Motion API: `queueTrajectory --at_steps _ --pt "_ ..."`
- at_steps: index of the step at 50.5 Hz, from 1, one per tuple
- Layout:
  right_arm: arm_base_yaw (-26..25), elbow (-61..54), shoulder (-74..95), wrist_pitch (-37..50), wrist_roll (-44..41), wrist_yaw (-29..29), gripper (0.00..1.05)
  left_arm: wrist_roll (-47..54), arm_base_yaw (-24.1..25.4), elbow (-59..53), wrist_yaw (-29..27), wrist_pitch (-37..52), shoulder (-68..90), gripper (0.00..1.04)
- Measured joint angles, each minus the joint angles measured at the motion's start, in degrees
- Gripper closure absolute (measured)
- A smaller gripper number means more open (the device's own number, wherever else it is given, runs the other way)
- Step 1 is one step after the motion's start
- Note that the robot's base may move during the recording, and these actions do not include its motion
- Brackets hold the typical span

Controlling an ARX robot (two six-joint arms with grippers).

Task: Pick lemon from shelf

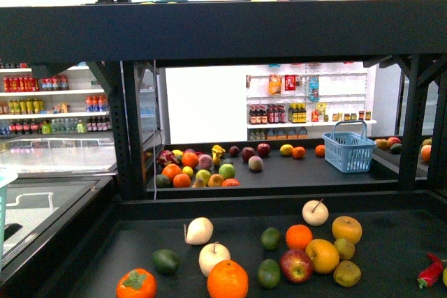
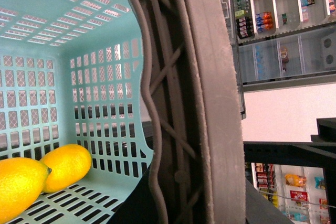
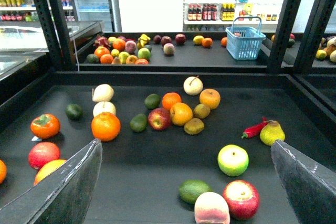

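The black shelf [image 1: 223, 29] fills the front view, and its lower tier [image 3: 157, 171] holds loose fruit. A yellow lemon-like fruit [image 1: 323, 255] lies among them, also in the right wrist view [image 3: 180, 113]. My right gripper [image 3: 186, 148] is open and empty above this tier, with a green apple [image 3: 233, 159], a red apple [image 3: 241, 199], a peach [image 3: 211, 208] and an avocado [image 3: 193, 191] between its fingers [image 3: 68, 187]. My left gripper [image 2: 178, 129] is shut on the handle of a teal basket [image 2: 105, 51]. Two lemons [image 2: 65, 166] lie in the basket.
A blue basket [image 1: 348, 148] stands on the far tier beside more fruit [image 1: 195, 169]. Black uprights [image 1: 133, 130] frame the tiers. A red chili [image 1: 431, 270] lies at the right. White wall shelves of bottles [image 1: 293, 113] are behind. A glass cabinet [image 1: 49, 200] stands at the left.
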Motion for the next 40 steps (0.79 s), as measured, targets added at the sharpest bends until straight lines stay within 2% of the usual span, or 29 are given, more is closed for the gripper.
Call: queueTrajectory --at_steps 16,36,40 --pt "0.00 0.00 0.00 0.00 0.00 0.00 0.08 -0.42 0.20 -1.25 2.21 1.11 0.00 0.88" --pt "0.00 0.00 0.00 0.00 0.00 0.00 0.08 0.81 0.24 -2.10 4.68 1.44 0.02 0.18" --pt "0.00 0.00 0.00 0.00 0.00 0.00 0.08 1.25 0.42 -2.10 5.25 1.38 -0.11 0.07"
